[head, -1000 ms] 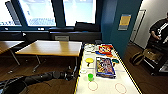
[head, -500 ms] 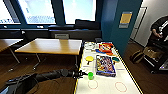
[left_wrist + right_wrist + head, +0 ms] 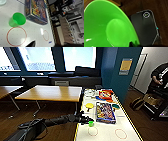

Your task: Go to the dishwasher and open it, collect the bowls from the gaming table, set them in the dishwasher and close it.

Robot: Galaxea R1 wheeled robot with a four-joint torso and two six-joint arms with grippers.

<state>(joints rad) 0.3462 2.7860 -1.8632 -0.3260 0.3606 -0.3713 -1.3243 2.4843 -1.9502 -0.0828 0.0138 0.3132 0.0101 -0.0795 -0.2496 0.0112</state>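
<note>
The lime green bowl [image 3: 105, 28] looms large in the right wrist view, hanging over the dark floor with my right gripper [image 3: 132, 44] shut on its rim. The yellow bowl [image 3: 89, 105] lies on the white gaming table [image 3: 107, 133], left of a colourful game box [image 3: 105, 112]. My left gripper [image 3: 84, 118] reaches over the table's yellow left edge, just short of a small upright green cup [image 3: 91, 123]. In the left wrist view this cup [image 3: 17, 19] stands beside a red ring [image 3: 16, 36]. The dishwasher is out of view.
More game boxes [image 3: 105, 94] lie at the table's far end. A wooden table [image 3: 50, 93] stands to the left and a blue pillar [image 3: 120, 74] behind. A person [image 3: 160, 74] stands at the far right beside a bag [image 3: 137, 103] on the floor.
My left arm has stretched forward and to the right, bringing its gripper up to the table's edge near the green cup.
</note>
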